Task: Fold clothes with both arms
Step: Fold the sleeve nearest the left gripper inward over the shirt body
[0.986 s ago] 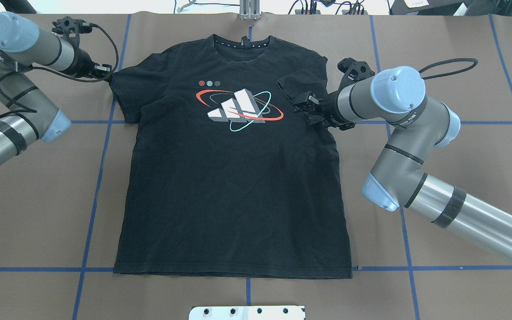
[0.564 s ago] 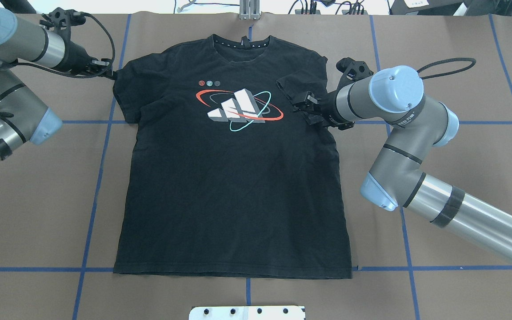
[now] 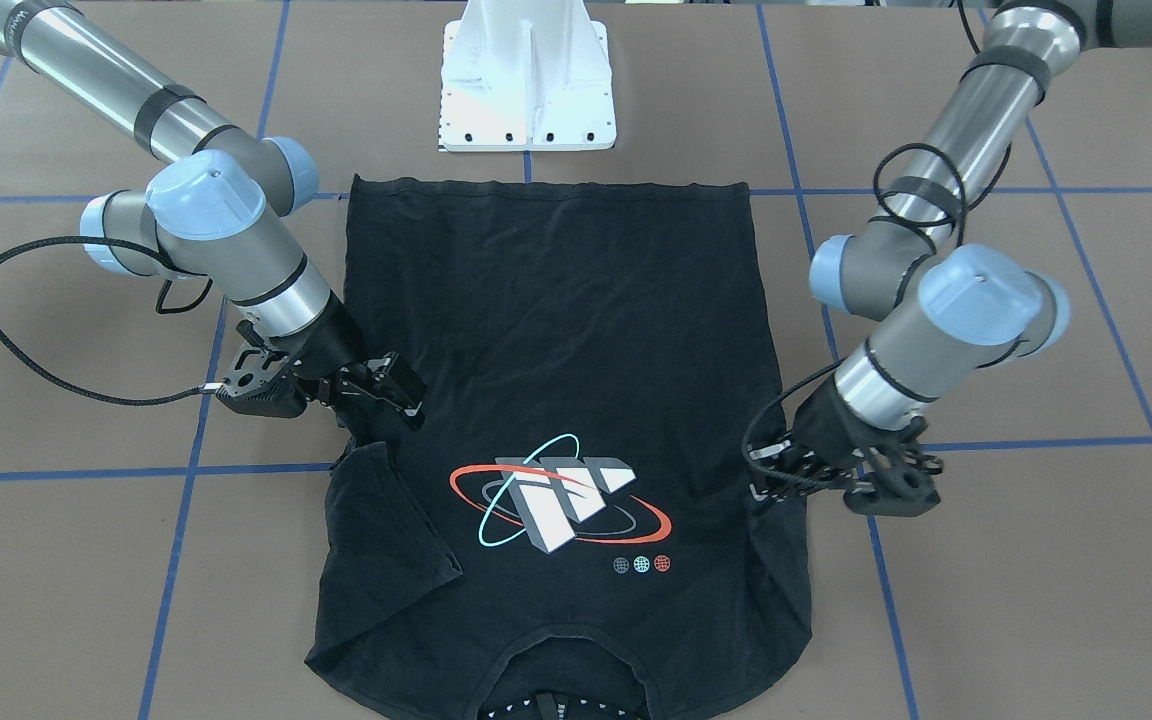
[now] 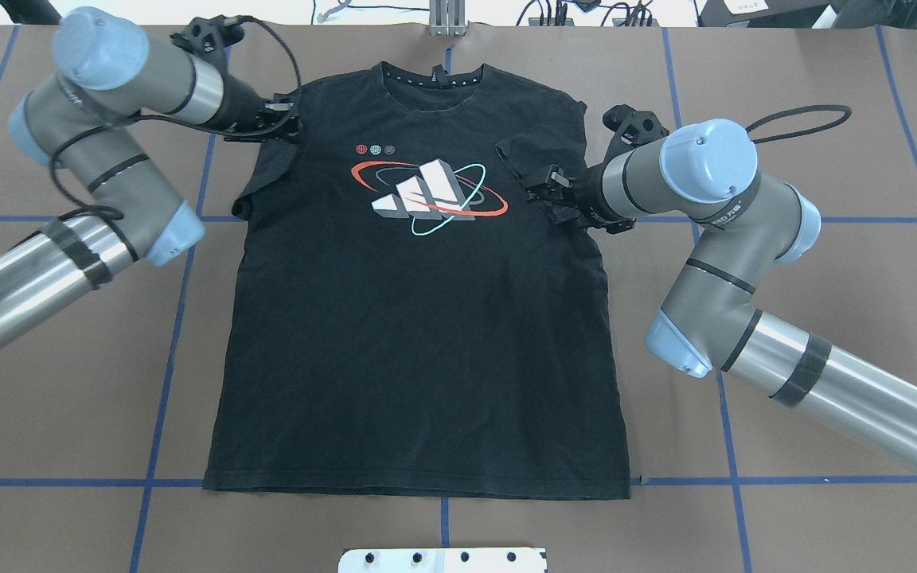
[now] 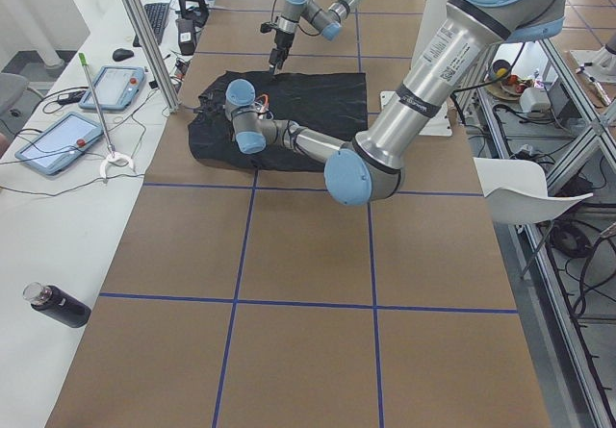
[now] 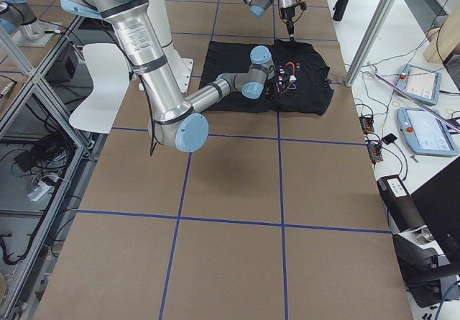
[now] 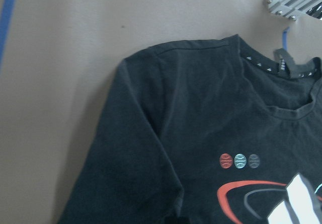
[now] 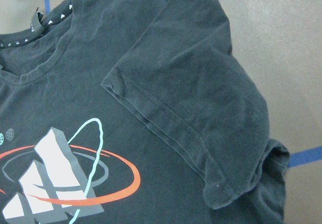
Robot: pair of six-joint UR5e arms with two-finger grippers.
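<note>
The black T-shirt (image 4: 419, 342) lies flat on the brown table, print (image 4: 427, 191) up and collar at the far edge. Its right sleeve (image 4: 534, 151) is folded inward onto the chest, also seen in the right wrist view (image 8: 191, 98). My right gripper (image 4: 544, 193) hovers open just beside that fold, holding nothing. My left gripper (image 4: 287, 121) is shut on the left sleeve and has drawn it in over the shoulder. In the front-facing view the left gripper (image 3: 764, 482) is on the right and the right gripper (image 3: 408, 398) on the left. The left wrist view looks down on the shoulder and sleeve (image 7: 131, 158).
The white pedestal base (image 3: 528, 80) stands at the near table edge by the shirt's hem. Blue tape lines cross the brown table cover. A metal bracket (image 4: 446, 16) and cables sit beyond the collar. Tablets and a dark bottle (image 5: 58, 305) lie on a side bench.
My left arm swung right and carried the left sleeve from the shirt's outer edge in over the shoulder. The right arm and the folded right sleeve stayed put.
</note>
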